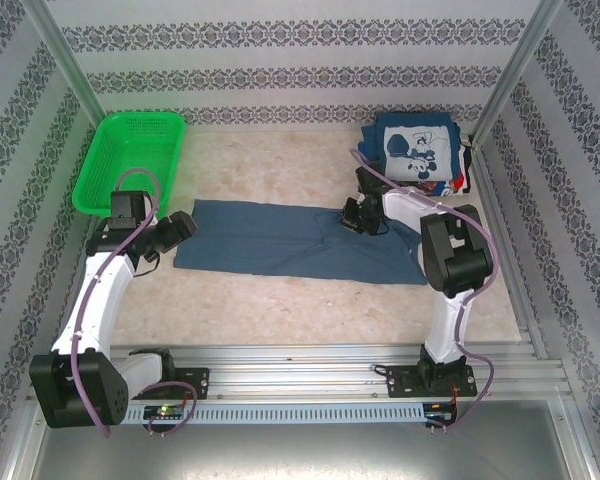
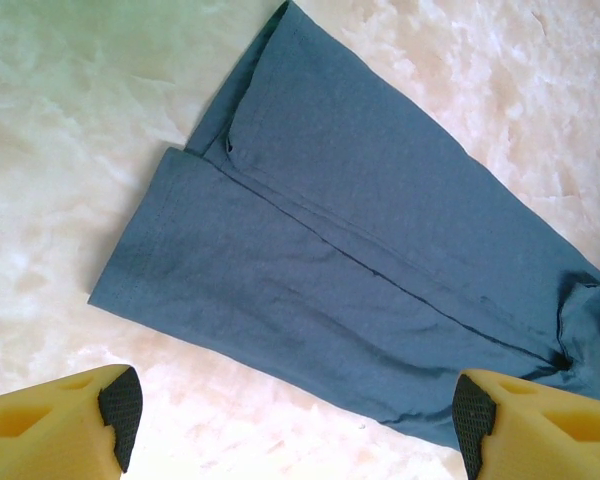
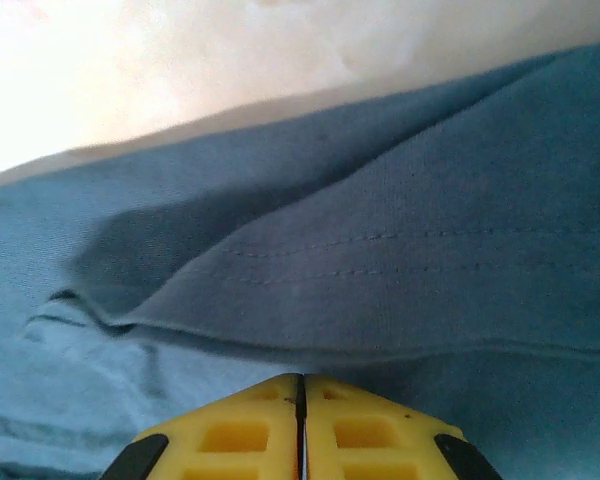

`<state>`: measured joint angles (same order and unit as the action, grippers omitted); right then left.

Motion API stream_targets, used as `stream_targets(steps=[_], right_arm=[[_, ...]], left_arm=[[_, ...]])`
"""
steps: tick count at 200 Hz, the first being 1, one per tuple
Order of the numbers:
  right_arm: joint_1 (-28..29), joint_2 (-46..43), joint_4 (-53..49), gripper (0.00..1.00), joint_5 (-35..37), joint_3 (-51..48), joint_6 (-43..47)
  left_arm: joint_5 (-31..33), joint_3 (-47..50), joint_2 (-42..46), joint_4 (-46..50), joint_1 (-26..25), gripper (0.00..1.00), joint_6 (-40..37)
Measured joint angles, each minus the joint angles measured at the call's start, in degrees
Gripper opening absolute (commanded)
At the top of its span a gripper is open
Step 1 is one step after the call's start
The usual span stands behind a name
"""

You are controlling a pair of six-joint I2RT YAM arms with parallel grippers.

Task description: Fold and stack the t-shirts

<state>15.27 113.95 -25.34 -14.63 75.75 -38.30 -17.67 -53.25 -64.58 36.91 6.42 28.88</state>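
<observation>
A slate-blue t-shirt [image 1: 290,238] lies folded into a long band across the middle of the table. My left gripper [image 1: 185,225] hovers open over the band's left end, its yellow fingers wide apart above the cloth [image 2: 360,230] and bare table, left gripper [image 2: 298,410] holding nothing. My right gripper [image 1: 352,215] sits at the band's far edge, right of centre. Its jaws [image 3: 301,378] are pressed together at a stitched hem [image 3: 380,260], and that flap rises off the layer under it. Folded navy t-shirts with white cartoon-mouse prints [image 1: 418,155] are stacked at the back right.
A green mesh basket [image 1: 130,160] stands at the back left, close behind my left arm. Patterned walls and metal posts close in the table on three sides. The stack sits tight in the right rear corner.
</observation>
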Motion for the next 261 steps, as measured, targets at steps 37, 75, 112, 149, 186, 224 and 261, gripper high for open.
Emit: stream_targets(steps=[37, 75, 112, 149, 186, 224, 261], right_arm=[[0.0, 2.4, -0.3, 0.11, 1.5, 2.8, -0.2], [-0.2, 5.7, -3.7, 0.11, 5.9, 10.0, 2.8], [-0.2, 10.8, -7.7, 0.12, 9.3, 19.0, 6.7], [-0.1, 11.2, -10.1, 0.16, 12.5, 21.0, 9.7], [0.0, 3.4, -9.8, 0.27, 13.6, 12.4, 11.8], [2.4, -12.8, -7.8, 0.35, 9.9, -2.9, 10.4], [4.8, -21.1, -6.7, 0.48, 9.2, -14.3, 6.0]], left_arm=[[0.4, 0.5, 1.2, 0.0, 0.0, 0.82, 0.0], [0.4, 0.7, 1.6, 0.1, 0.0, 0.82, -0.2], [0.8, 1.1, 1.6, 0.1, 0.0, 0.83, -0.2], [1.0, 1.2, 1.6, 0.1, 0.0, 0.83, -0.2], [1.0, 3.2, 1.6, 0.0, 0.0, 0.83, -0.2], [1.9, 5.2, -0.3, -0.7, -2.3, 0.83, -0.2], [5.0, 1.8, -10.7, -2.4, -10.4, 0.80, -1.6]])
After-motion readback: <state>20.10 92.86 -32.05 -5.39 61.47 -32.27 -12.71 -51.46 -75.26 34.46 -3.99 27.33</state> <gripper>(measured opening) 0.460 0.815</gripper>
